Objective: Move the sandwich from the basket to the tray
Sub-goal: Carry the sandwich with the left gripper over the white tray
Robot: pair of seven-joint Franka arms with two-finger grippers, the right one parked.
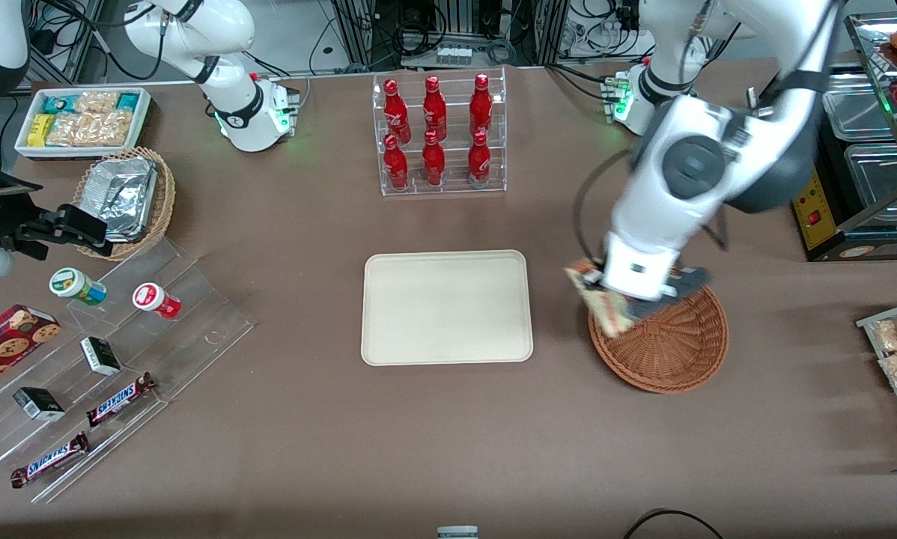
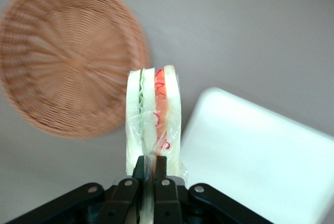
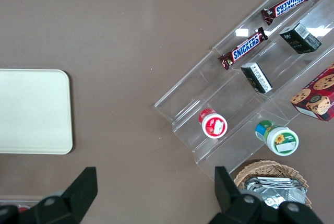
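A: Where is the claw (image 2: pixel 153 169) of the left arm?

B: It hangs above the table (image 1: pixel 448 434), over the rim of the basket (image 1: pixel 669 344) on the side that faces the tray (image 1: pixel 447 308). The arm's white wrist covers most of it in the front view.

A: And how do its fingers stand?

B: Drawn in close, pinched on the sandwich (image 2: pixel 154 125). The wrist view shows the two black fingertips (image 2: pixel 139 167) nearly together on one end of the wedge, through its clear wrapping.

A: So where is the sandwich?

B: In the claw, lifted clear of the basket. In the front view the sandwich (image 1: pixel 604 298) sticks out beneath the wrist and overlaps the basket's rim nearest the tray. From the wrist it points away from the camera, with its white bread slices on edge and green and orange-red filling between them.

A: What lies below it?

B: The basket (image 2: pixel 68 57) lies to one side of it and a corner of the tray (image 2: pixel 255 166) to the other, with brown table between them. Nothing shows inside the basket, and the tray's surface is bare.

A: Do the tray and the basket touch?

B: No, they lie near each other on the table, with a strip of table between.
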